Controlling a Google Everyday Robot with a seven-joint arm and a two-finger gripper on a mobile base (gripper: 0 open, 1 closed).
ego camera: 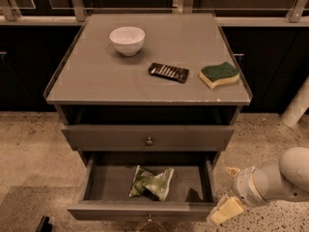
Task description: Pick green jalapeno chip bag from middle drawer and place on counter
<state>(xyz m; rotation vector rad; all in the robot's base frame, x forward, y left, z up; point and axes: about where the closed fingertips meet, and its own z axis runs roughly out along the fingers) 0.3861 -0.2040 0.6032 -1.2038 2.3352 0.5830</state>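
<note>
I have the gripper (227,193) low at the right of the cabinet, just outside the front right corner of the middle drawer (96,175), which stands pulled open. One pale finger points up by the wrist and another sits lower near the drawer front, so I read the jaws as spread wide with nothing between them.

The green jalapeno chip bag (151,182) lies on the drawer floor, a little left of centre, crumpled and folded over itself, apart from the side walls. I judge it light and soft, mostly air and foil, so it should give under the fingers and may crackle or slide if I pinch a flat face. The foil looks slick. I would take hold across a raised crumpled ridge near the middle of the bag, where the folds give the fingers something to close on, and squeeze gently to spare the chips.

The counter (101,81) above holds a white bowl (127,39), a dark striped wrapper (168,72) and a sponge (219,75), with bare surface at its front left for setting the bag down
</note>
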